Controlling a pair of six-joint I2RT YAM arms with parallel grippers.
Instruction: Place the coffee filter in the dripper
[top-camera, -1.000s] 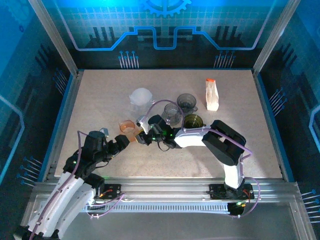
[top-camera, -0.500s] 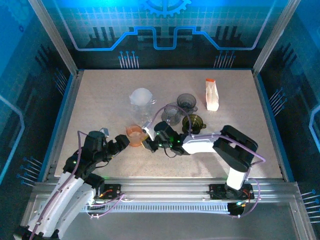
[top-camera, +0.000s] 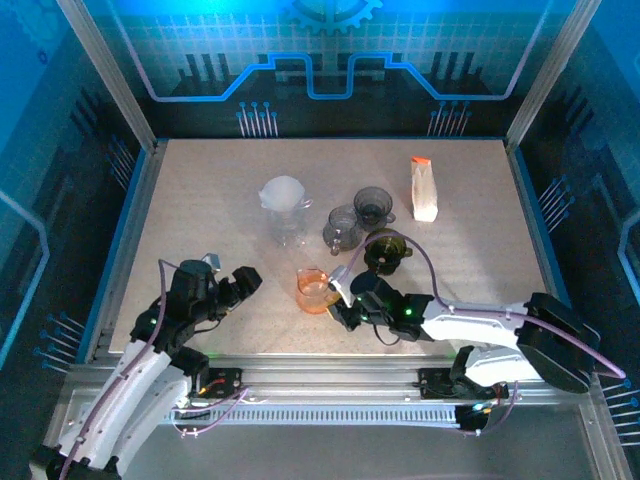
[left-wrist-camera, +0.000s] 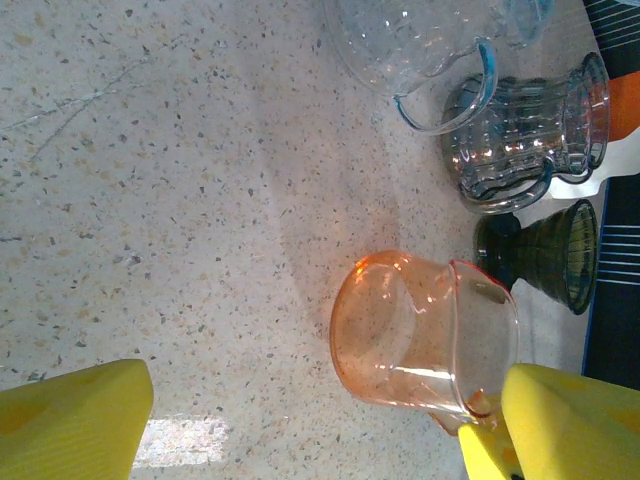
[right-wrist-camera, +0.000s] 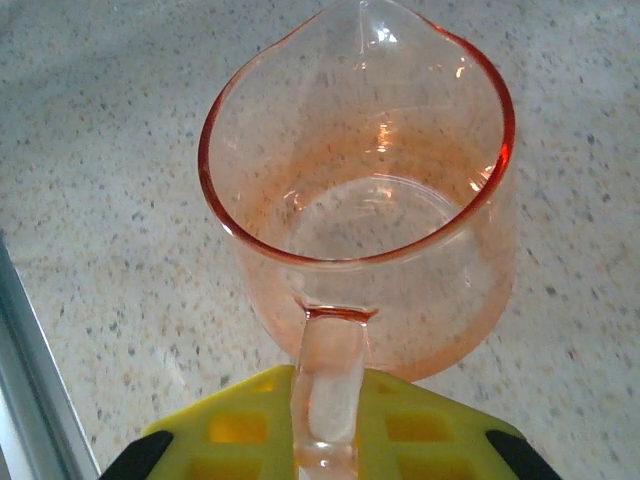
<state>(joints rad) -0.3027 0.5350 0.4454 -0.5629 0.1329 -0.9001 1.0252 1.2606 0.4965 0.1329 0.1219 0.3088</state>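
A white coffee filter (top-camera: 281, 190) rests in the mouth of a clear jug (top-camera: 285, 218) at mid table. The dark green dripper (top-camera: 386, 247) stands right of centre, also seen in the left wrist view as the dark green dripper (left-wrist-camera: 545, 255). My right gripper (top-camera: 340, 305) is shut on the handle (right-wrist-camera: 325, 400) of an orange glass pitcher (right-wrist-camera: 360, 220), which stands upright and empty on the table. My left gripper (top-camera: 240, 285) is open, its yellow fingers (left-wrist-camera: 70, 420) wide apart, with the orange pitcher (left-wrist-camera: 425, 335) just beyond them.
A grey ribbed glass jug (top-camera: 343, 228) and a grey dripper (top-camera: 373, 205) stand behind the green one. A white bag with an orange top (top-camera: 424, 188) stands at the back right. Blue-edged walls ring the speckled table (top-camera: 200, 200).
My right gripper has pulled the orange pitcher from left of centre toward the near edge and to the right. The left gripper has barely moved.
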